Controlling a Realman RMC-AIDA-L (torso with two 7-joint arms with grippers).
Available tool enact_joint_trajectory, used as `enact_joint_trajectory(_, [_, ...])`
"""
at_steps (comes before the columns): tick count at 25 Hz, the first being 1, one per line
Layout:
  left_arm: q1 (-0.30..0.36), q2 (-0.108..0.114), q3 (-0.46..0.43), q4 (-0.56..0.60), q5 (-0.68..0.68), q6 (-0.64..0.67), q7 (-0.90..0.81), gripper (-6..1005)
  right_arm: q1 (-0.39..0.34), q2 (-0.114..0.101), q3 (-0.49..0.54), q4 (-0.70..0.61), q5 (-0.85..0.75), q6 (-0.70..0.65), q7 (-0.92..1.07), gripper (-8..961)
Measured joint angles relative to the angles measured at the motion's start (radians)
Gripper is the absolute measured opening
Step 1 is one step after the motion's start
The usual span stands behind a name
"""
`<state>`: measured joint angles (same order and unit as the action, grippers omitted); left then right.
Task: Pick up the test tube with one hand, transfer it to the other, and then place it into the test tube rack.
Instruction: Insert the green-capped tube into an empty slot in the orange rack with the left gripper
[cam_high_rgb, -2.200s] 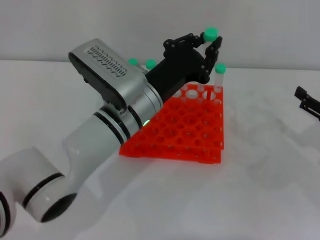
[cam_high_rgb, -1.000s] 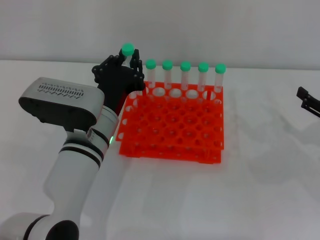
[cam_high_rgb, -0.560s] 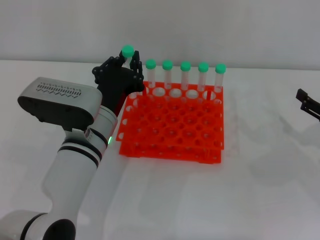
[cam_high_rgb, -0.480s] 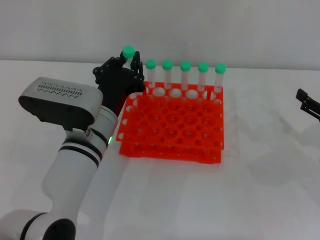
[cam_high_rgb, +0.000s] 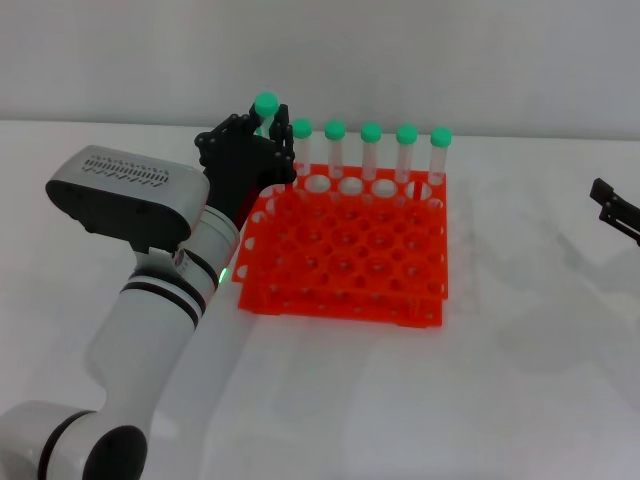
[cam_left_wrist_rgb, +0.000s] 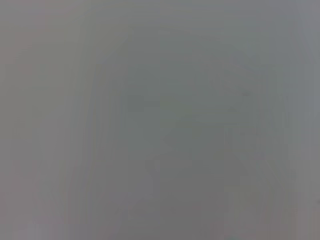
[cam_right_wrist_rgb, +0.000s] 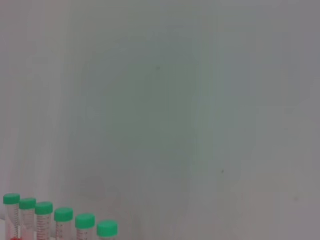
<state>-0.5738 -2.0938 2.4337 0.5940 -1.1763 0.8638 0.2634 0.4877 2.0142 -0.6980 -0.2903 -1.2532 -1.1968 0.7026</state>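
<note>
My left gripper (cam_high_rgb: 266, 128), black with a white ringed forearm, is shut on the test tube (cam_high_rgb: 266, 103). It holds the tube upright by the body, green cap on top, over the back left corner of the orange-red test tube rack (cam_high_rgb: 345, 250). The tube's lower part is hidden behind the fingers. My right gripper (cam_high_rgb: 601, 197) shows only its dark fingertips at the right edge of the head view, open and empty, far from the rack. The left wrist view shows only flat grey.
Several other green-capped tubes (cam_high_rgb: 371, 150) stand upright in the rack's back row, right of the held tube. Their caps also show in the right wrist view (cam_right_wrist_rgb: 63, 215) before a plain wall. The rack stands on a white table (cam_high_rgb: 520, 340).
My left gripper has carried the tube from over the rack's back right to its back left corner. In the last half second it edged slightly right. The right gripper has stayed still.
</note>
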Motion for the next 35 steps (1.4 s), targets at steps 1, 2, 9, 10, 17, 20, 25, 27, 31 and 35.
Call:
enact_joint_trajectory(1, [-0.001,0.000,0.000,-0.002,0.008,0.000,-0.007,216,0.000,0.000,0.000,0.000,0.000,0.000,0.000,822])
enact_joint_trajectory(2, [-0.001,0.000,0.000,-0.003,0.010,0.000,-0.010,215,-0.001,0.000,0.000,0.000,0.000,-0.001,0.000,822])
enact_joint_trajectory(9, [-0.010,0.000,0.000,-0.019,0.014,-0.002,-0.018,215,-0.001,0.000,0.000,0.000,0.000,-0.001,0.000,822])
enact_joint_trajectory(10, [-0.011,0.000,0.000,-0.021,0.014,-0.002,-0.018,215,-0.001,0.000,0.000,0.000,0.000,-0.001,0.000,822])
enact_joint_trajectory(17, [-0.022,0.001,-0.001,-0.051,0.040,-0.002,-0.062,215,-0.001,0.000,0.000,0.002,0.000,-0.004,0.000,822])
enact_joint_trajectory(20, [-0.033,0.001,-0.001,-0.078,0.069,-0.002,-0.116,215,-0.002,0.001,0.000,0.002,0.000,-0.004,0.000,822])
enact_joint_trajectory(25, [-0.041,0.001,-0.001,-0.096,0.077,-0.002,-0.144,215,-0.003,0.002,0.000,0.004,0.000,-0.004,0.002,822])
enact_joint_trajectory(27, [-0.041,0.001,-0.001,-0.098,0.078,-0.002,-0.145,215,-0.004,0.002,0.000,0.004,0.000,-0.004,0.002,822])
enact_joint_trajectory(31, [-0.041,0.001,-0.001,-0.105,0.078,-0.002,-0.145,215,-0.005,0.002,0.000,0.004,0.000,-0.004,0.002,822])
enact_joint_trajectory(35, [-0.044,0.000,-0.001,-0.105,0.079,-0.016,-0.145,215,-0.006,0.002,0.000,0.004,0.000,-0.006,0.003,822])
